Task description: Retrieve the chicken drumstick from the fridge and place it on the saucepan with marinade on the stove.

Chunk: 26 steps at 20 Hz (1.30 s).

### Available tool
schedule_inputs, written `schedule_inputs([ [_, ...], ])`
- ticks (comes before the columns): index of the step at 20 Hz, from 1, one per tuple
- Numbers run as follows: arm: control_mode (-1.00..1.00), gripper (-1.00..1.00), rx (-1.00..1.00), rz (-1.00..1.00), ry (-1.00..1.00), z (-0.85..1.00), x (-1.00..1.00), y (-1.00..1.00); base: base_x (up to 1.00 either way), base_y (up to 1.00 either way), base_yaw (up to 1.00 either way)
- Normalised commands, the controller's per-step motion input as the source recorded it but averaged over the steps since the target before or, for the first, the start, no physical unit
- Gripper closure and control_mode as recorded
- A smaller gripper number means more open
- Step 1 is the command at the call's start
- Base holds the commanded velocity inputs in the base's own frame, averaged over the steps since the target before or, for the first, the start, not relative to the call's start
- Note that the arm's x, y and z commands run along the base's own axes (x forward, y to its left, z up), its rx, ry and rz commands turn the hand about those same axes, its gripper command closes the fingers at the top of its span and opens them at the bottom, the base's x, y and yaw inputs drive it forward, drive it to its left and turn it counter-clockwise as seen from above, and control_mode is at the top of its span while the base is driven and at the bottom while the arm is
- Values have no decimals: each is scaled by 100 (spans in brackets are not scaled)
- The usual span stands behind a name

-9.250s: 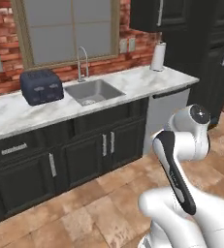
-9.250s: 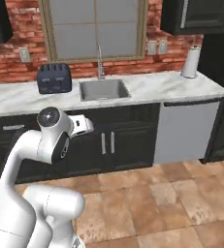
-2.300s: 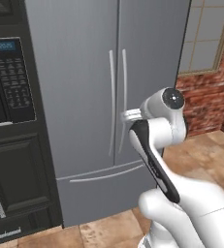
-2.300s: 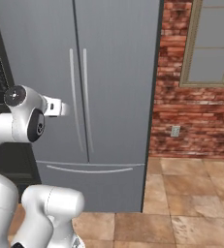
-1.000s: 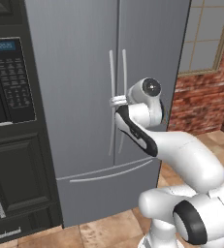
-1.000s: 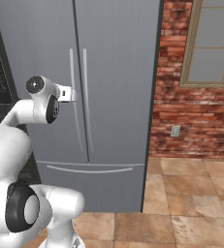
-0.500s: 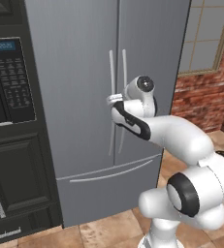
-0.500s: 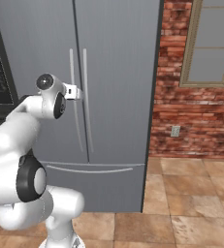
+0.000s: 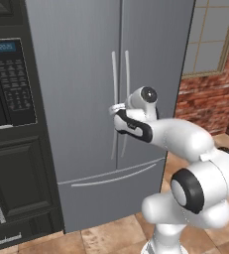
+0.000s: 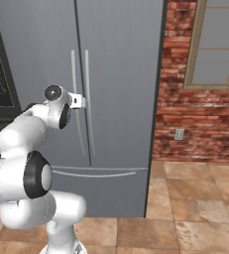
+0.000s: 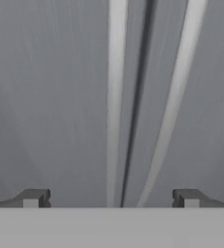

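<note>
- Grey steel doors of the tall French-door fridge (image 9: 106, 99) stand shut, their two long curved handles (image 10: 81, 99) side by side at the centre seam.
- White arm's two-finger tool (image 9: 114, 108) hangs released, jaws spread wide, right at the handles, gripping nothing.
- Black wall oven with keypad (image 9: 9, 84) stands just left of the fridge.

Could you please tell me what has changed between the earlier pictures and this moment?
The base drove from the sink counter to the fridge. Since then the arm has stretched forward, bringing the open end effector up to the two door handles, which lie between its fingertips, not yet gripped. The fridge doors stay shut, and the oven beside them is unchanged.
</note>
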Motion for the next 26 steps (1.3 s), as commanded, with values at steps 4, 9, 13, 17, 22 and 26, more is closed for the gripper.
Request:
schedule_inputs([
  [4, -100, -100, 0, 0, 0, -4, 29, 0, 0, 0, 0],
  [9, -100, -100, 0, 0, -2, -14, 31, 0, 0, 0, 0],
  [13, -100, -100, 0, 0, -2, -21, 26, 4, 0, 0, 0],
  [17, -100, -100, 0, 0, -2, -16, 34, 13, 0, 0, 0],
  [22, -100, -100, 0, 0, 0, -9, 36, 10, 0, 0, 0],
  [26, -100, -100, 0, 0, 0, -8, 32, 2, 0, 0, 0],
])
